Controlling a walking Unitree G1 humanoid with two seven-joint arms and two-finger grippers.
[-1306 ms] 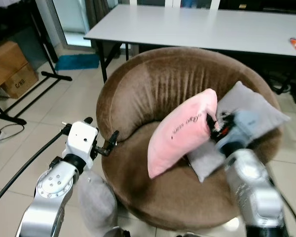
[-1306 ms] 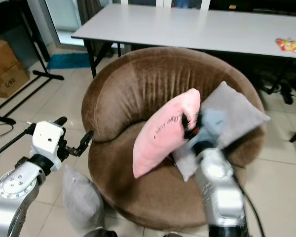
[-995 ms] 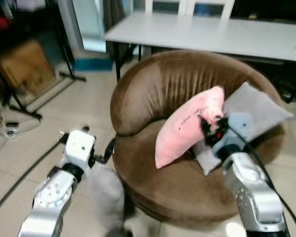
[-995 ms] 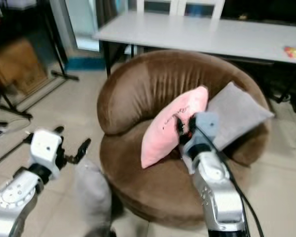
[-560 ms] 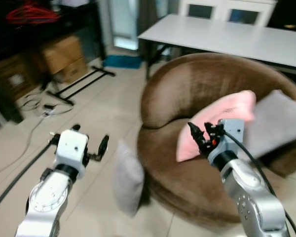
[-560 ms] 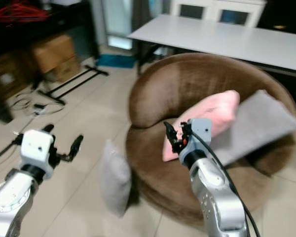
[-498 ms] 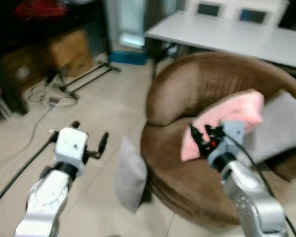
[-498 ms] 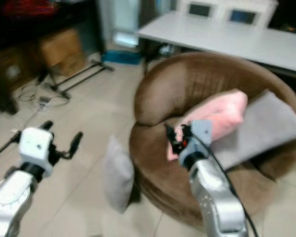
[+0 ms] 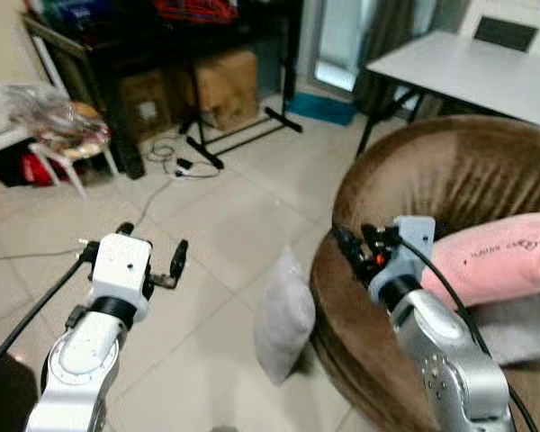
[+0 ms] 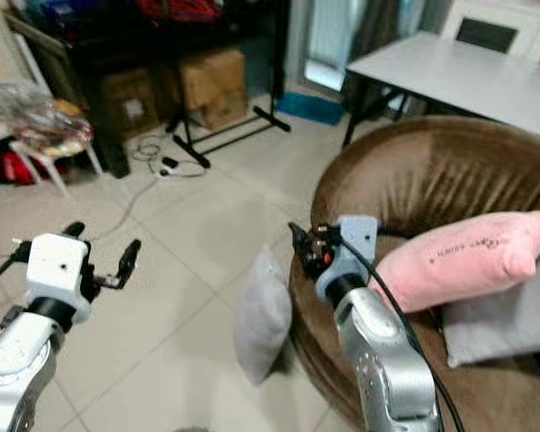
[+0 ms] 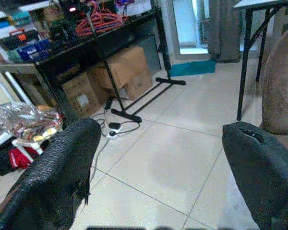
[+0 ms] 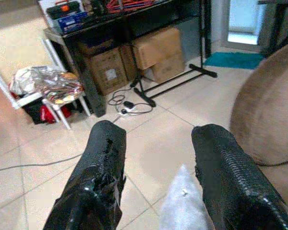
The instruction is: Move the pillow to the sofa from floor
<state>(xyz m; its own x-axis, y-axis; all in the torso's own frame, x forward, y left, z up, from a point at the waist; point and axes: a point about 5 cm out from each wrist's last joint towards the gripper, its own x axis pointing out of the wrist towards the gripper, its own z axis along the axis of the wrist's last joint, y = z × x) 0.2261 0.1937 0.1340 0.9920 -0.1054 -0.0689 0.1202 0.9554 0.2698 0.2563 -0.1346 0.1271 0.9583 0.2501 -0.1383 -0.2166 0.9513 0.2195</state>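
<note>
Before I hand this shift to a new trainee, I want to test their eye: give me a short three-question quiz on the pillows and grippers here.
1. True or false: the pink pillow lies on the brown sofa.
2. Where is the grey pillow that is off the sofa?
A. flat under the white table
B. on the tiled floor, upright against the sofa's front
C. in the left gripper
3. Fill in: the right gripper and the left gripper both stand ____, holding nothing.

Key: 1 true; 2 B; 3 open.
</note>
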